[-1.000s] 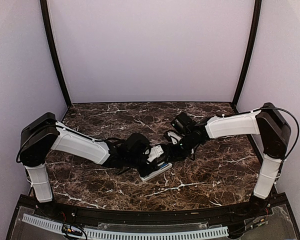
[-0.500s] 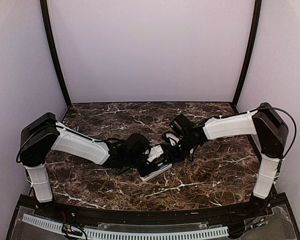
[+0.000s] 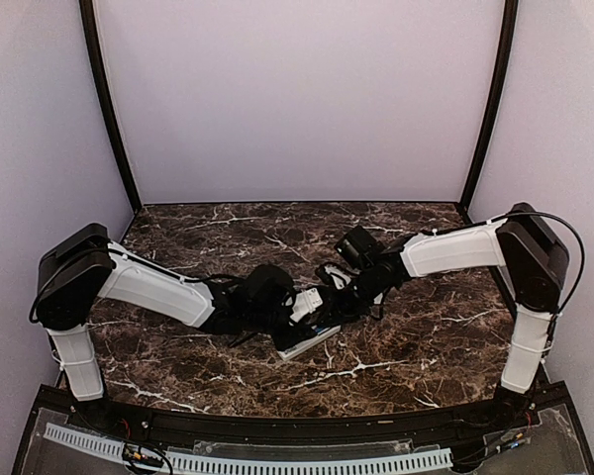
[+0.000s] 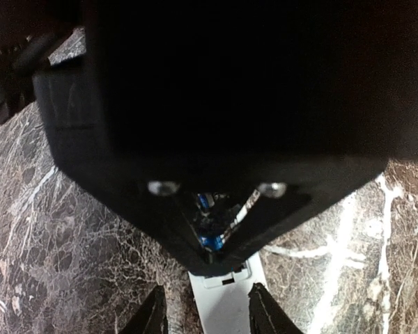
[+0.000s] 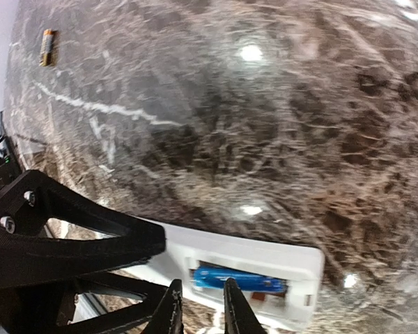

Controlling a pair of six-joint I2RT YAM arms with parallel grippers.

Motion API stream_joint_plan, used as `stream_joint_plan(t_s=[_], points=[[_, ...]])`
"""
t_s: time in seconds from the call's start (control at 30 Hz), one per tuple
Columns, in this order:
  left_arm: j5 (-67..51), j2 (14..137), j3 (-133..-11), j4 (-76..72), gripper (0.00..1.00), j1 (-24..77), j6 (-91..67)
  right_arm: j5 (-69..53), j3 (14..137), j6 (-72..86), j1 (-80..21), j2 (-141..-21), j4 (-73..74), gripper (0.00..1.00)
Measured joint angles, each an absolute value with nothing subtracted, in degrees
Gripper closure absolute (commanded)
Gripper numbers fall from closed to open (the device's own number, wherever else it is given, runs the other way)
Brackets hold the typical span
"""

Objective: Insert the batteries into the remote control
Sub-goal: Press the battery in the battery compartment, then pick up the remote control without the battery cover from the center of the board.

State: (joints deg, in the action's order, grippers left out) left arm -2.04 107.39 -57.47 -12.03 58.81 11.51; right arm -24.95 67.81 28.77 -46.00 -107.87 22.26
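My left fingers [image 4: 155, 319] stand one on each long side of the remote [image 5: 265, 256], but I cannot tell if they press it. The remote lies with its back up on the surface [image 5: 279, 104]. My right fingers [image 5: 174, 306] are a little apart and grip nothing. Their tips are just before the recess, where a blue battery [image 5: 240, 280] lies. A second battery [image 5: 47, 46] lies well beyond them.
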Motion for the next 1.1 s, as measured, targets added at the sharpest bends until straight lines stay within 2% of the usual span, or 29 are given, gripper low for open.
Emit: stream_joint_plan(t_s=[0.3,0.5,0.63,0.7,0.77,0.8,0.87,1.0,1.1], points=[[-2.72,105.03,-56.95,-12.12,0.65,59.05,11.64,-28.47,67.77,28.08,-45.87,-105.86,21.96,0.81],[-2.81,105.03,-57.06,-10.48,0.63,59.05,11.64,-26.79,67.51,26.35,-42.76,-103.70,22.85,0.75],[-2.55,106.65,-59.35,-8.43,0.67,59.05,11.64,-25.45,67.51,24.75,-40.51,-103.83,23.51,0.73],[-2.02,108.09,-61.45,-7.31,0.63,59.05,11.62,-24.91,67.51,24.01,-39.77,-103.85,23.73,0.70],[-1.28,108.95,-62.96,-6.20,0.51,59.05,11.64,-24.56,67.44,23.14,-39.31,-103.85,23.77,0.67],[-1.28,109.01,-63.40,-5.39,0.41,59.05,11.86,-24.45,67.33,22.85,-39.29,-103.85,23.66,0.67],[-1.98,108.97,-63.75,-3.75,0.31,58.98,12.25,-24.32,66.70,22.46,-39.29,-103.85,23.29,0.66],[-4.69,108.38,-62.81,-0.19,0.23,58.89,13.78,-24.08,65.32,21.93,-39.00,-103.85,23.38,0.65],[-5.80,106.67,-60.60,1.87,0.26,58.89,15.57,-23.94,64.95,21.67,-38.87,-103.85,23.16,0.65]])
